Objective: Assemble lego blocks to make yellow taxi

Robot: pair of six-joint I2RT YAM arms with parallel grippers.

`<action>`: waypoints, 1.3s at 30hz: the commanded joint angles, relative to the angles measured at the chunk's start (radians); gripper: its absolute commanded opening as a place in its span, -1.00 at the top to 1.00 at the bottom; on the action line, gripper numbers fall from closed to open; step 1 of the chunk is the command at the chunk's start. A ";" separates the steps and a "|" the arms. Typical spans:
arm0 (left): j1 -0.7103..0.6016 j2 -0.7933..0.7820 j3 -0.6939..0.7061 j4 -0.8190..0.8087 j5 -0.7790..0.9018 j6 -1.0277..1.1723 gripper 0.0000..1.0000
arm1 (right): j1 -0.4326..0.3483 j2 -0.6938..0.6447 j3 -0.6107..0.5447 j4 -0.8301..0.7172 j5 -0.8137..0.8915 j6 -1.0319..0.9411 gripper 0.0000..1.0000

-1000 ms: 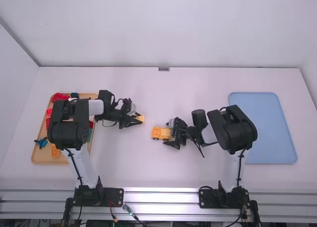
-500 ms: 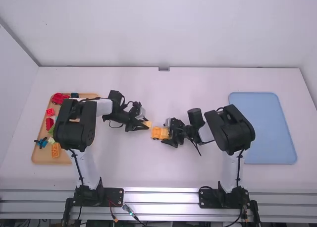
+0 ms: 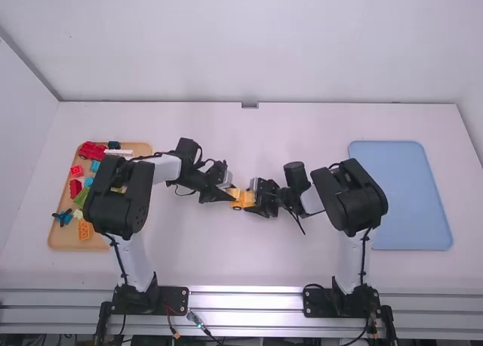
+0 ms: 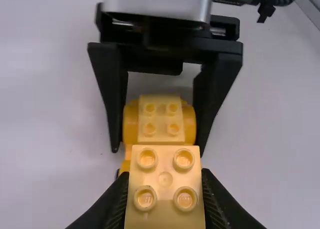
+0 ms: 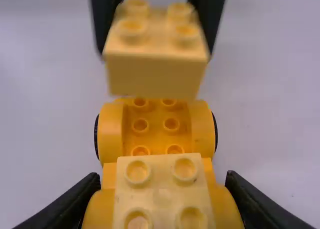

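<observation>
At mid-table my left gripper (image 3: 229, 194) meets my right gripper (image 3: 259, 201) over the yellow car base (image 3: 241, 203). In the left wrist view, my left gripper (image 4: 165, 189) is shut on a light yellow block (image 4: 165, 181) with four studs. The right wrist view has that block (image 5: 156, 64) held above the studded bed of the car base (image 5: 156, 124), apart from the light yellow block (image 5: 161, 189) on the car's other end. Around that end, my right gripper (image 5: 161, 199) is closing on the car base.
At the left, a tan tray (image 3: 64, 240) holds several loose pieces, among them red blocks (image 3: 92, 150), an orange block (image 3: 84, 230) and a blue piece (image 3: 63, 217). A blue tray (image 3: 411, 195) lies at the right.
My left gripper has moved right with its light yellow block, from beside the car base to over it. The right gripper and the car base have shifted slightly left.
</observation>
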 commanded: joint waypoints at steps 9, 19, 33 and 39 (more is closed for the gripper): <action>-0.060 -0.018 -0.083 0.249 -0.123 -0.225 0.88 | 0.003 0.014 0.014 -0.003 -0.009 -0.019 -0.10; -0.061 -0.018 -0.085 0.229 -0.126 -0.218 0.90 | 0.003 0.014 0.028 -0.002 0.007 0.005 -0.10; -0.064 -0.070 -0.092 0.168 -0.125 -0.173 0.94 | 0.003 0.014 0.027 -0.002 0.050 0.007 -0.11; -0.064 -0.070 -0.142 0.284 -0.128 -0.216 0.95 | 0.003 0.014 0.026 -0.009 0.042 0.003 -0.15</action>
